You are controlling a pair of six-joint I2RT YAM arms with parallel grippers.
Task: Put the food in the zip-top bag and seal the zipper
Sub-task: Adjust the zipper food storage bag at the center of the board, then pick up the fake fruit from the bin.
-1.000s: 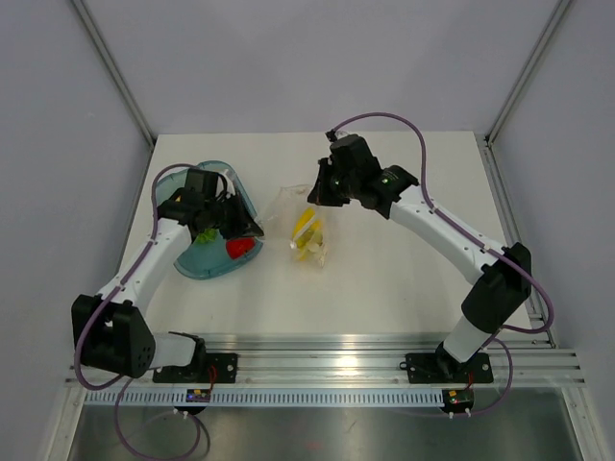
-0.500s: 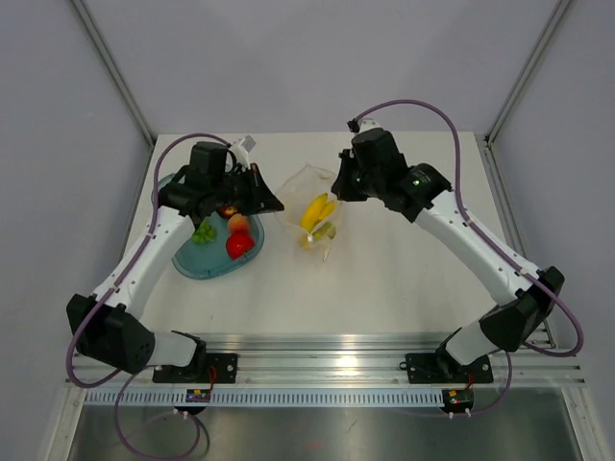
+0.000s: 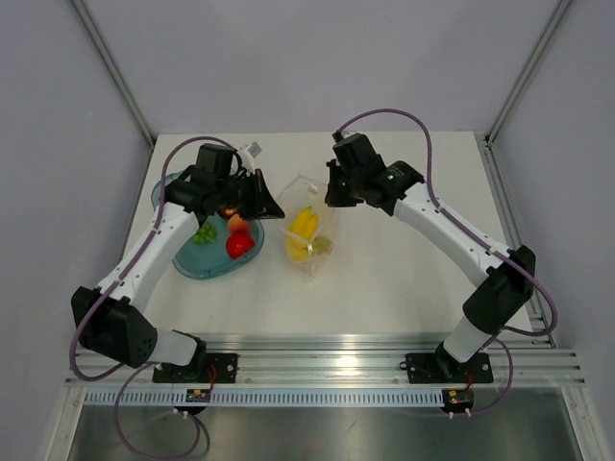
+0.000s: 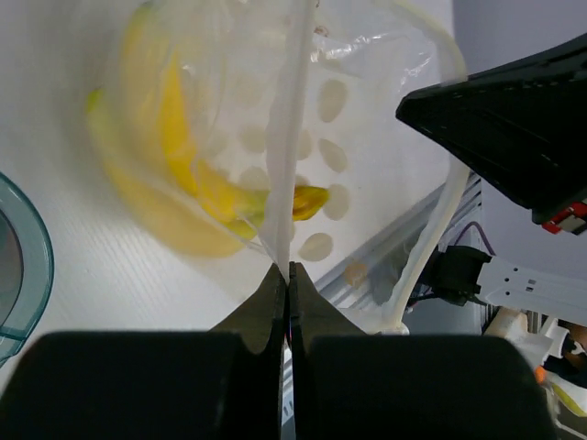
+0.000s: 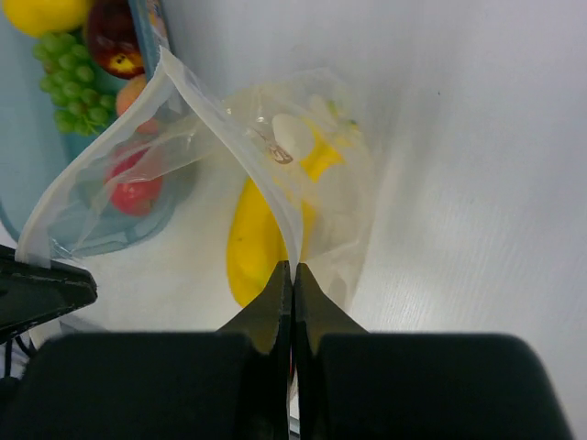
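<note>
The left claw (image 4: 286,271) is pinched tight, its two fingers closed on a thin edge of the zip-top bag (image 4: 275,110) with no gap between them. Across from it, the right claw (image 5: 292,268) is clamped the same way on the bag's opposite edge. From above you can see the two claws facing each other over the middle of the worktop (image 3: 384,279), with the clear bag strung between them and its body sagging toward the near side. I cannot tell whether its bottom rests on the surface.

The zipper (image 5: 238,156) shows in the right wrist view as a pale band. It climbs from the right claw's fingertips to a peak, then drops toward the left claw. Whether it is pressed closed along its length I cannot tell.

Inside the bag sits the yellow banana bunch (image 3: 303,226), showing through the crinkled plastic. It is blurred in the left wrist view.

Just to the left of the bag, under the left arm, lies the teal tray (image 3: 183,264). It holds the green grapes (image 3: 204,232), the red apple (image 3: 238,246) and the peach (image 3: 236,224). The right wrist view also catches the dark red plum (image 5: 115,46) and the yellow lemon-like piece (image 5: 41,14) at the tray's far end.
</note>
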